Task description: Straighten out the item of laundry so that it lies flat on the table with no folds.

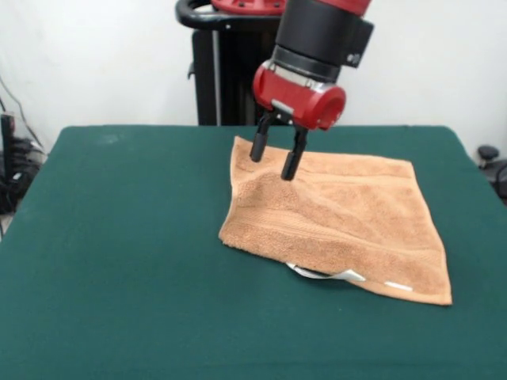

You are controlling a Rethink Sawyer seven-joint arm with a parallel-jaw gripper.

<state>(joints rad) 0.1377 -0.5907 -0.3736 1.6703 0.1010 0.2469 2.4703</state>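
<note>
The towel [341, 226] lies on the desk [119, 261] below the open, empty claw [274, 163], spreading toward 4 o'clock, labels at its near edge.

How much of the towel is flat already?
Most of the towel already lies spread on the green table. The gripper, fingers apart, is at the far left corner. Left to do: that left side looks humped, and the near edge lifts slightly, showing white labels.

Plain white wall [95, 55] behind, evenly lit. Tangle of dark cables and equipment [14, 170] at left edge. Black rounded object [493, 162] at right edge, partly cut off.
</note>
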